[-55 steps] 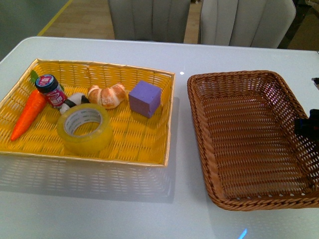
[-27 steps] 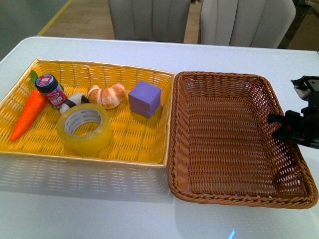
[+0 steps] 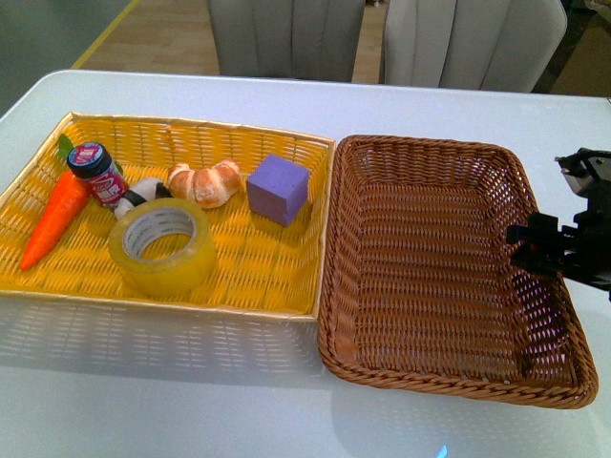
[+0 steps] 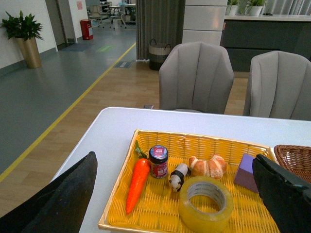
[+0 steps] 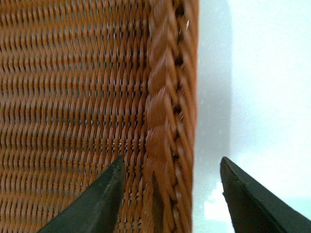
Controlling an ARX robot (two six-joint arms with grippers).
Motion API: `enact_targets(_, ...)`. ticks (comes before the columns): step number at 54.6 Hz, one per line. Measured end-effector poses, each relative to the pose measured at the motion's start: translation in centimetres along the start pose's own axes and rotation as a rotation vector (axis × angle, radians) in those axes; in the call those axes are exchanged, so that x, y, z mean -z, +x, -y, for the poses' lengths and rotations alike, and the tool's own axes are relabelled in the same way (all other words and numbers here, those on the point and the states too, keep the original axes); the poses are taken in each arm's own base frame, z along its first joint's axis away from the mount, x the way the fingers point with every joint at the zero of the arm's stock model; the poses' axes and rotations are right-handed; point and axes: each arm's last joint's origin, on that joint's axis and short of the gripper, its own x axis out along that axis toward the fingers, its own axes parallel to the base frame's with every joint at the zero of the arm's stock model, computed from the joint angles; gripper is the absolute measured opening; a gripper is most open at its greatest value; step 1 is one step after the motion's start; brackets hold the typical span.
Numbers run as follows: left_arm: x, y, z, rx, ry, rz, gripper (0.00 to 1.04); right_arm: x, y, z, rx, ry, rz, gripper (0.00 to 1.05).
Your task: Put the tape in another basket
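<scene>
The tape point(image 3: 160, 246), a wide yellowish roll with a white core, lies flat in the front of the yellow woven tray point(image 3: 191, 123). The left wrist view shows the tape point(image 4: 205, 204) below and ahead of my open left gripper point(image 4: 175, 162), well apart from it. The brown wicker basket point(image 3: 420, 143) sits against the tray's right side and holds nothing. My right gripper point(image 3: 527, 250) is open at the basket's right rim. In the right wrist view that gripper point(image 5: 171, 162) straddles the braided rim point(image 5: 165, 97), one finger inside and one over the table.
The tray also holds a purple cube point(image 3: 278, 188), a croissant point(image 3: 205, 183), a small panda figure point(image 3: 141, 194), a red-labelled jar point(image 3: 98, 174) and a carrot point(image 3: 55, 218). Two grey chairs point(image 3: 286, 38) stand behind the white table point(image 3: 191, 401).
The brown basket has slid left until it touches the yellow tray. My right gripper came into view at its right rim and moved left with it. The tape has not moved.
</scene>
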Motion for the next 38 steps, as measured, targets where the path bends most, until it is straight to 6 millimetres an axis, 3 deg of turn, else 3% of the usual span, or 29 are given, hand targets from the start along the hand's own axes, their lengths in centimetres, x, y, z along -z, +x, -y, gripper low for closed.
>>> enact_targets(6,0.0,0.0,0.0,0.0,0.0,0.0,0.96,-1.6,-2.8,0.7,0.014,-0.025,0.113,0.8)
enact_targets(14,0.0,0.0,0.0,0.0,0.0,0.0,0.96,-2.4,-6.9,1.3,0.023,-0.068,0.247,0.97)
enact_targets(27,0.0,0.0,0.0,0.0,0.0,0.0,0.96,-1.4,-14.0,1.5,0.017,-0.103,0.419,0.96)
enact_targets(30,0.0,0.0,0.0,0.0,0.0,0.0,0.96,-0.3,-14.8,1.5,0.035,-0.129,0.649,0.83)
enact_targets(38,0.0,0.0,0.0,0.0,0.0,0.0,0.96,2.1,-16.6,0.6,0.023,-0.165,0.861,0.58)
